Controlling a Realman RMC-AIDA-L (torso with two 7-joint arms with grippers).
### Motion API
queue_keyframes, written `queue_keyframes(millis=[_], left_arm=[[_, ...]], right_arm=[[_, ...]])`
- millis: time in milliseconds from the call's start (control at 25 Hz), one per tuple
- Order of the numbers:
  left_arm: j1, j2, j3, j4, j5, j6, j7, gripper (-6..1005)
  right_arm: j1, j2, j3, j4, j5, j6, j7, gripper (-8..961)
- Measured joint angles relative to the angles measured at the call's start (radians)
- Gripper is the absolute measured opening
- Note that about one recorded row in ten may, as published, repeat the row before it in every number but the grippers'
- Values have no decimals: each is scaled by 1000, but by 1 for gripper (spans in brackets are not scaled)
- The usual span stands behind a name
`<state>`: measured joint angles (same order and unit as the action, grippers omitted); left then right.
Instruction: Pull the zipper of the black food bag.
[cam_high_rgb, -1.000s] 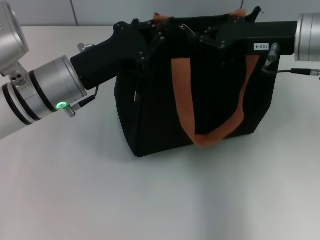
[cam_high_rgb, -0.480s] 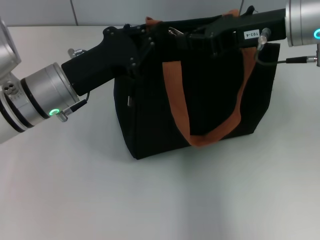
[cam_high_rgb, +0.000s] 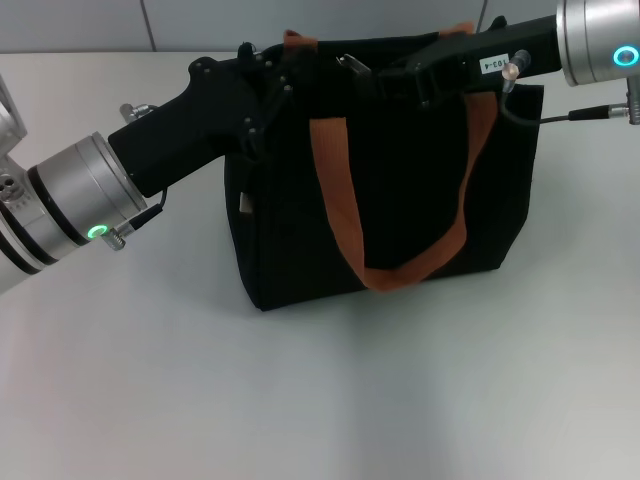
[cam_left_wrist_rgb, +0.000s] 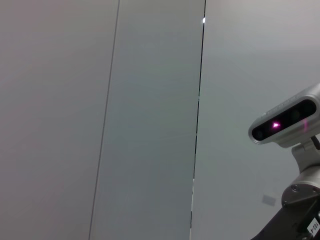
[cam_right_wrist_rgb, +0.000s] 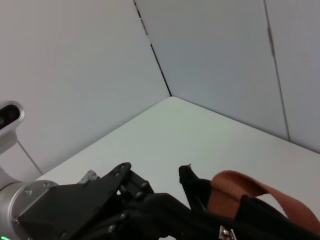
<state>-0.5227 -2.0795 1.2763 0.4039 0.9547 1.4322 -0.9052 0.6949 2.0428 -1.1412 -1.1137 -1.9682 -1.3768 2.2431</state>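
Note:
The black food bag (cam_high_rgb: 400, 190) stands upright on the white table, its orange-brown strap (cam_high_rgb: 335, 190) hanging down the front. My left gripper (cam_high_rgb: 278, 72) is at the bag's top left corner, shut on the fabric edge there. From the right, my right gripper (cam_high_rgb: 378, 70) reaches along the top edge and is shut at the zipper (cam_high_rgb: 349, 63), whose small silver tab shows just past its fingertips. The right wrist view shows the left gripper (cam_right_wrist_rgb: 120, 185), the bag's corner (cam_right_wrist_rgb: 187, 176) and a strap (cam_right_wrist_rgb: 240, 195). The left wrist view shows only wall and the right arm.
A bare white table (cam_high_rgb: 330, 400) spreads in front of and to the left of the bag. Grey wall panels (cam_high_rgb: 80, 25) run close behind it. A grey cable (cam_high_rgb: 570, 116) hangs off the right arm beside the bag's top right corner.
The bag and both grippers have shifted left together across the table. The right arm has moved left with the bag and the silver tab moved with it.

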Motion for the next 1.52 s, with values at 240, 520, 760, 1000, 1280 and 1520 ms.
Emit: queue_keyframes(millis=[240,520,760,1000,1280,1520], left_arm=[[0,0,0,0,-1,1,9,62],[0,1,0,0,-9,-2,11,63],[1,2,-1,1,-11,-5,12,63],[5,2,-14,1,-11,-7,13,63],[8,2,-17,0,-11,-8,13,63],[10,2,-21,-1,-11,-9,12,64]], right_arm=[[-6,0,25,0,-23,11,19,0],[-13,-2,60,-1,-38,6,28,0],[-25,-4,95,-3,-45,6,33,0],[-39,-7,129,-5,-53,1,39,1],[-75,-2,164,-37,-82,-2,47,1],[-107,4,210,-65,-85,-3,47,1]])
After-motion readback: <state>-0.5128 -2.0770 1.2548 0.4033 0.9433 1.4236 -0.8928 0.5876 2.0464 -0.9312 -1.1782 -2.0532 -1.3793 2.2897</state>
